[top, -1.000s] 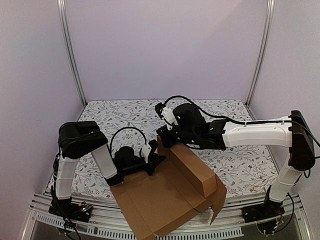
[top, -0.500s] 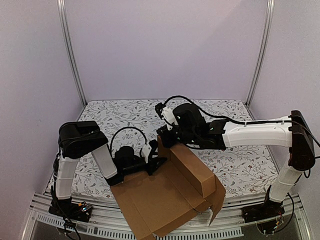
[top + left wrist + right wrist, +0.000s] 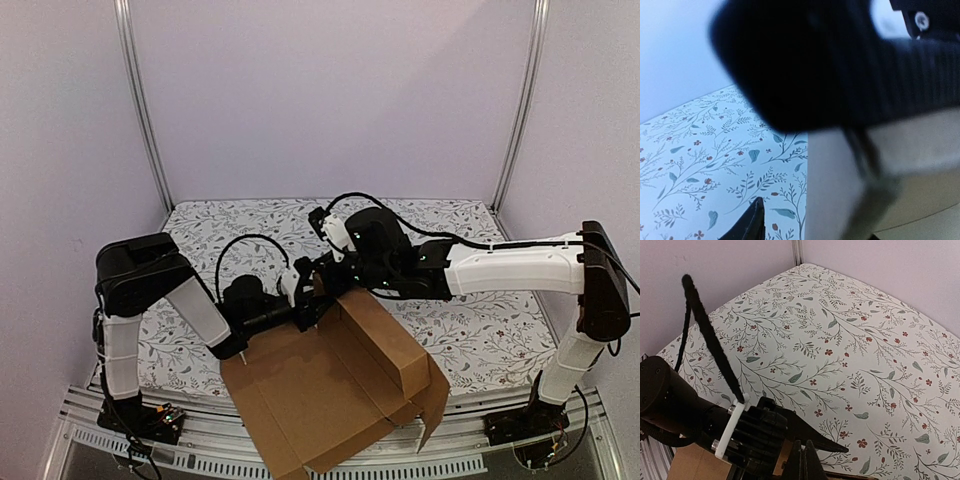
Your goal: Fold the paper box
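watching the paper box [image 3: 335,385] hang over the near edge of the desk [image 3: 480,330], you risk its raised wall flopping back flat if the left fingers [image 3: 751,224], which are part open, slip off while the right fingers [image 3: 799,465] sit pressed together.

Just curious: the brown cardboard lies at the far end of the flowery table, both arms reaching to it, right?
No: the cardboard lies at the near edge of the flowery table, not the far end, as the top view shows. The rest holds.
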{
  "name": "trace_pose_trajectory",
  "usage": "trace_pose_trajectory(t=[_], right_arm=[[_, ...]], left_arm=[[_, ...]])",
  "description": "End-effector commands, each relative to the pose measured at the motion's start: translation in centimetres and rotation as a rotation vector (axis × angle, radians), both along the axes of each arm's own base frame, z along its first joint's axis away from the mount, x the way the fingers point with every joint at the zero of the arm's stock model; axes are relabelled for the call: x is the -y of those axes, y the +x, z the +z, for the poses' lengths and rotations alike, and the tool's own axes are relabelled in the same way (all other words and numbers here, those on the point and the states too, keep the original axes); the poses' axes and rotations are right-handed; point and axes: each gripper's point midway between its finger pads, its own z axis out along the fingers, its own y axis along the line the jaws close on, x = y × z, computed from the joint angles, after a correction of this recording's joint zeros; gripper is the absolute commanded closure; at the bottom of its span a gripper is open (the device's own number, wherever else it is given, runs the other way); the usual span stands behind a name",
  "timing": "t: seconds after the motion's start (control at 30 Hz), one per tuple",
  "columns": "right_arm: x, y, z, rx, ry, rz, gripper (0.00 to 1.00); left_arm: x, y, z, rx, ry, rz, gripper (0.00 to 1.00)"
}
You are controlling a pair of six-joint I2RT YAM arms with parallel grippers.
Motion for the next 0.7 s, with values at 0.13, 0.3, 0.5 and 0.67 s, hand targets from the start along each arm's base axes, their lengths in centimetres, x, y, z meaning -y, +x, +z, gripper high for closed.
trace_pose_trajectory(t=[0.13,0.3,0.5,0.67], right_arm=[[2.0,-1.5,-5.6,-0.096,-0.161,0.008,1.00],[2.0,-1.5,-5.5,-0.095,-0.157,0.005,1.00],[2.0,-1.6,-5.5,-0.099,-0.155,0.005,1.00],[2.0,-1.5,-5.6,-0.100,-0.152,0.003,1.00]], left_arm=[[-0.4,1.9,6.1,0.109,-0.132,0.005,0.58],[-0.4,1.9,7.4,0.120,-0.159,-0.014,0.64],[-0.5,1.4,8.4,0.125,-0.183,-0.029,0.72],[-0.6,1.2,8.9,0.131,-0.191,-0.035,1.00]])
